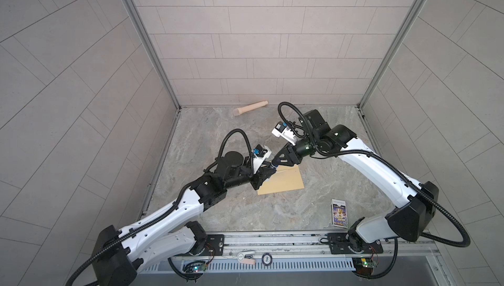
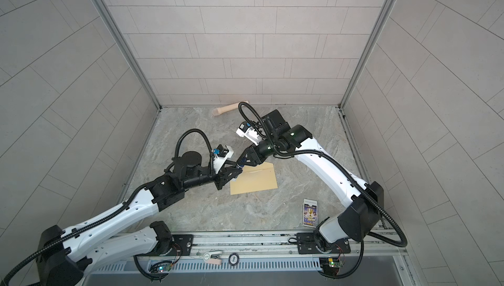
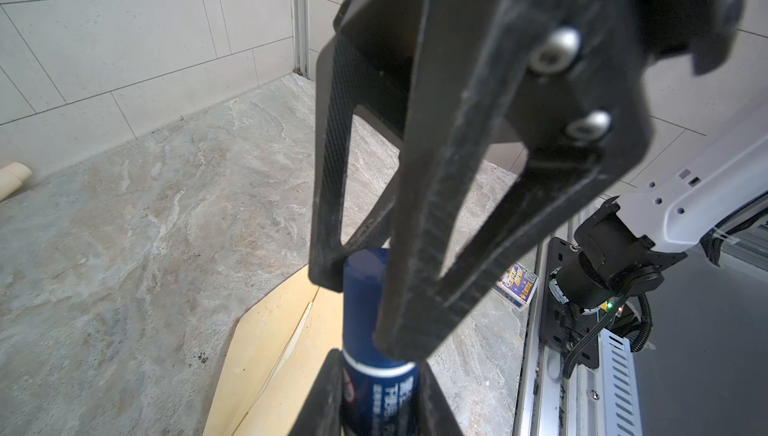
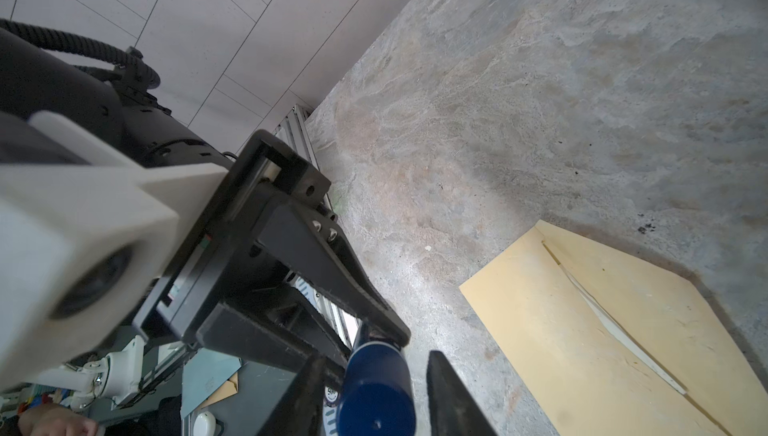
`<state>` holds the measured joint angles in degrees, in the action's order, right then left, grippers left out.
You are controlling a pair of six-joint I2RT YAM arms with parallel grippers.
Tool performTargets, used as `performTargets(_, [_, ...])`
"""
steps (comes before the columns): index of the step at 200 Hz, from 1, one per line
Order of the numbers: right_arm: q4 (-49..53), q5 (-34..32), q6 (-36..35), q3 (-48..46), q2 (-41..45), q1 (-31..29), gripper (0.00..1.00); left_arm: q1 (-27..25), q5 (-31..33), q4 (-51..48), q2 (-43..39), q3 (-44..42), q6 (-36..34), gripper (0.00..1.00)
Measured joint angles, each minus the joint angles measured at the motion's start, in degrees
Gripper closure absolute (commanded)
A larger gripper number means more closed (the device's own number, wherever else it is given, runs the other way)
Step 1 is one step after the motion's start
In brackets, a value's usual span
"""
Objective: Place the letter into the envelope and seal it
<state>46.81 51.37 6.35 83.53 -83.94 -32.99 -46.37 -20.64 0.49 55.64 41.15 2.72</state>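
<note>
In a top view, the envelope [image 1: 289,182] lies mid-table. Left wrist: my left gripper [image 3: 376,375] clamps the glue stick [image 3: 374,402]. Right wrist: my right gripper [image 4: 374,361] straddles the cap [image 4: 376,396], fingers apart; the letter [image 4: 615,330] peeks from the envelope. I judge this gluing prep: next, pinch the cap and pull.

Yellow-tan envelope [image 1: 286,182]; navy tube [image 3: 361,309] (white lettering).

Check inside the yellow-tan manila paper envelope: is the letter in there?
Only a thin cream-white paper sliver shows along the opening of the yellow-tan manila paper envelope; it is likely the letter's edge. The envelope's own paper covers everything else inside.
</note>
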Motion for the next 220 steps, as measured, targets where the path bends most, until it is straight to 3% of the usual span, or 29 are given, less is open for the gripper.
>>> performTargets(17, [-0.09,0.2,-0.59,0.0,0.0,0.0,0.87,0.0,0.22,-0.13,-0.17,0.0,0.02,1.0])
performTargets(51, [0.83,0.09,-1.6,0.26,0.0,-0.02,1.0,0.0,0.07,-0.33,-0.15,-0.02,0.35,1.0])
performTargets(101, [6.45,-0.11,-9.92,3.91,-0.11,-0.5,1.0,-0.15,-0.98,5.4,-2.67,-3.93,3.93,1.0])
performTargets(132, [10.91,2.16,-13.66,10.71,-2.03,0.42,1.0,-0.11,-0.17,14.43,-5.35,-7.76,9.27,1.0])
performTargets(220, [19.19,4.94,-14.56,20.74,-5.44,3.56,1.0,-0.15,1.81,21.73,-6.12,-8.83,13.07,1.0])
